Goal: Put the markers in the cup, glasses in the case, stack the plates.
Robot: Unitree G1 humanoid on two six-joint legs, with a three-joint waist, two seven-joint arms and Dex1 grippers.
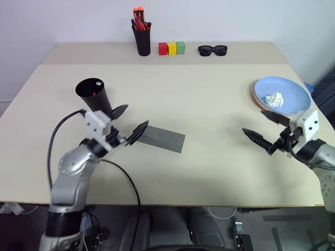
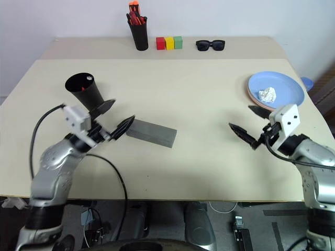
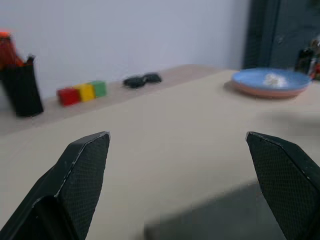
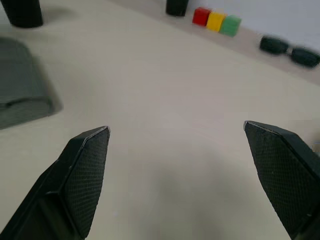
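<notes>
The black cup [image 1: 93, 95] stands at the table's left, and a bit of red, perhaps a marker, shows inside it [image 2: 90, 79]. The grey case [image 1: 163, 138] lies shut just right of it. At the right edge the light blue plate [image 1: 287, 89] rests on the pink plate [image 1: 256, 99], with a crumpled white scrap [image 1: 274, 99] on top. My left gripper [image 1: 129, 121] hovers open between cup and case, holding nothing. Short of the plates, my right gripper [image 1: 254, 122] hangs open and empty. The glasses are in view.
Along the far edge stand a black pen holder [image 1: 142, 40] with red-orange markers, three coloured blocks [image 1: 172, 48] and dark sunglasses [image 1: 212, 50]. Bare tabletop [image 1: 214, 110] lies between the case and the plates.
</notes>
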